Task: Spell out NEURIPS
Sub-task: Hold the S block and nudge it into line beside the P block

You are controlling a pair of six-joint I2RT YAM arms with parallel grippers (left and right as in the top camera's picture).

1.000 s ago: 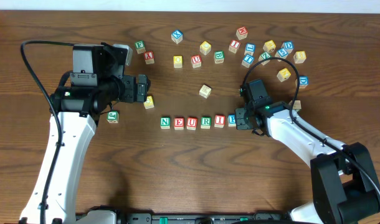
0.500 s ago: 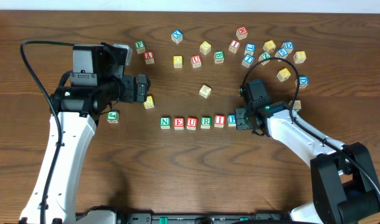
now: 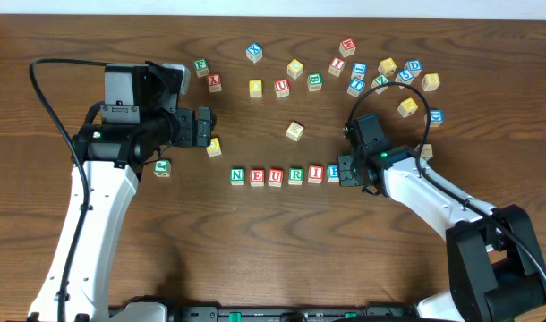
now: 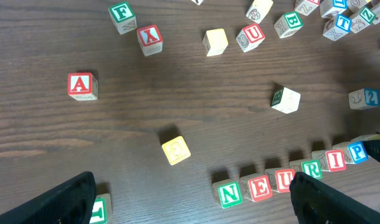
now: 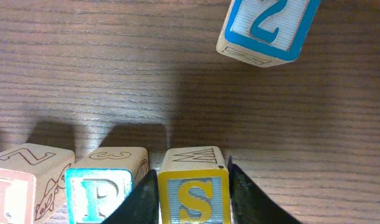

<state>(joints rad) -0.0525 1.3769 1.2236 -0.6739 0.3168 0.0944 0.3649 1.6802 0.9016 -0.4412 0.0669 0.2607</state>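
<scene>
In the overhead view a row of cubes on the table reads N (image 3: 237, 175), E (image 3: 256, 176), U (image 3: 276, 176), R (image 3: 295, 174), I (image 3: 315, 173), P (image 3: 333, 173). My right gripper (image 3: 349, 170) sits at the row's right end and covers the S there. The right wrist view shows the yellow-faced S cube (image 5: 194, 190) standing on the table beside the blue P (image 5: 106, 183). My right gripper (image 5: 194, 199) has a finger against each side of the S. My left gripper (image 3: 204, 128) hangs open over the left part of the table, holding nothing. Its wrist view shows the row from N (image 4: 229, 193) to P (image 4: 357, 152).
Several spare letter cubes lie scattered along the back of the table (image 3: 295, 69). A wood-faced cube (image 3: 294, 131) lies alone above the row, and a blue-faced cube (image 5: 268, 28) lies just beyond the S. A green-lettered cube (image 3: 162, 167) and a yellow one (image 3: 214, 147) sit near my left gripper.
</scene>
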